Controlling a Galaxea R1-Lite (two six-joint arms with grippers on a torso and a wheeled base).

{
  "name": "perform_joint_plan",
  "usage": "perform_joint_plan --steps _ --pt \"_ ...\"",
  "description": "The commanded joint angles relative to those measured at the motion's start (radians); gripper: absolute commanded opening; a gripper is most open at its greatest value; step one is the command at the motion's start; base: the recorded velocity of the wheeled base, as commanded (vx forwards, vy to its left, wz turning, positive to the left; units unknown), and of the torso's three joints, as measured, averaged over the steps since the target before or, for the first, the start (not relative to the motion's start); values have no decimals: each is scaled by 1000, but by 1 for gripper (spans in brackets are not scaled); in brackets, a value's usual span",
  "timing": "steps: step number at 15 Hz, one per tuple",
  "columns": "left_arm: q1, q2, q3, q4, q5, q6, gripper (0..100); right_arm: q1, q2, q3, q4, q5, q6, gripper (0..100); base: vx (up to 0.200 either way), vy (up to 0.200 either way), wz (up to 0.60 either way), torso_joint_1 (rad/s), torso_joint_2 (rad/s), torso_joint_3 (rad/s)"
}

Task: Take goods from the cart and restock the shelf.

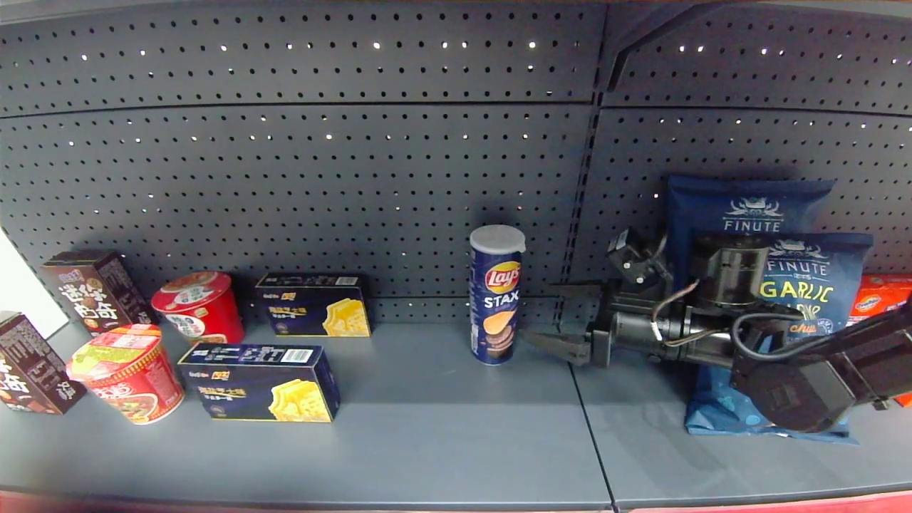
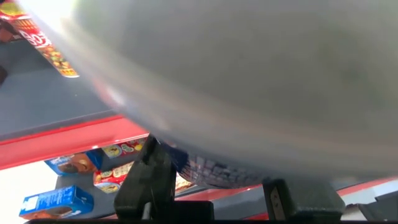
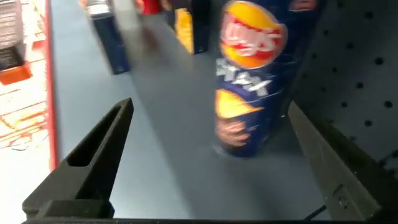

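- The dark grey shelf runs across the head view, with its pegboard back wall at 12 o'clock.
- A chip can stands upright near the middle.
- From the can, the rear navy box lies at 9 o'clock by the wall, and the front navy box at 8 o'clock.
- Beyond them stand the rear noodle cup and the front noodle cup.
- Farthest that way are the rear brown box and the front brown box.
- At 3 o'clock, the back snack bag leans on the wall, and the front snack bag leans in front of it.
- An orange pack sits just beyond the bags.
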Motion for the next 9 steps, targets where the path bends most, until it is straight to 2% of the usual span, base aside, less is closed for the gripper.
perform_joint_plan --steps 1,5,9 --pt "0 2 1 0 -2 1 0 -13 92 -72 1 6 -2 100 0 0 0 0 0 0" --pt "0 2 13 0 -2 1 0 -4 203 -207 10 6 1 100 0 0 0 0 0 0" --pt "0 2 13 2 0 -1 0 7 270 -243 3 2 3 100 0 0 0 0 0 0"
